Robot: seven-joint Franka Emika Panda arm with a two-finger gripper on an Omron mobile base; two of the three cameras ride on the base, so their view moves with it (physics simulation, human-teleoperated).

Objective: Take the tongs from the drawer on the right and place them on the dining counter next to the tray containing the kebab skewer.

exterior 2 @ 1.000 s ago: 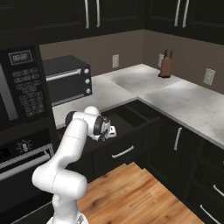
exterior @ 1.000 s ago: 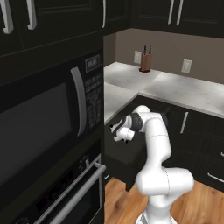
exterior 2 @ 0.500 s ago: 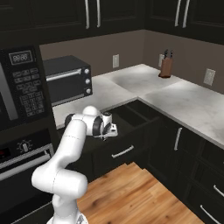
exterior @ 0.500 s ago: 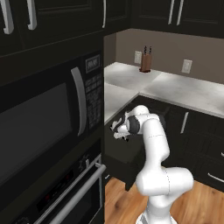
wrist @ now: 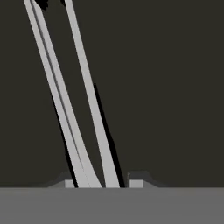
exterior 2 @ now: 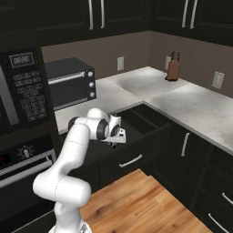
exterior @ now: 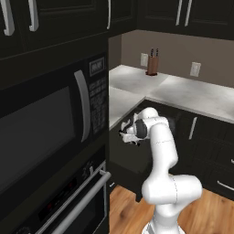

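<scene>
I had the gripper (exterior 2: 119, 134) low over the open drawer (exterior 2: 136, 122), just under the edge of the countertop (exterior 2: 191, 107) with the toaster oven (exterior 2: 68, 81) behind it. In the hand view the tongs (wrist: 83, 113) lay on the drawer's dark floor directly between the fingertips (wrist: 136, 183), their two metal arms running away from the pincer along my line of sight, black ends at the far end. The fingers stood close against both sides of the near end, so I judged the pincer to be pinching the tongs, though not yet lifted. The coming lift turned on that long axis staying clear of the drawer's walls. I could read no brand or label; the oven's panel markings were too small.
</scene>
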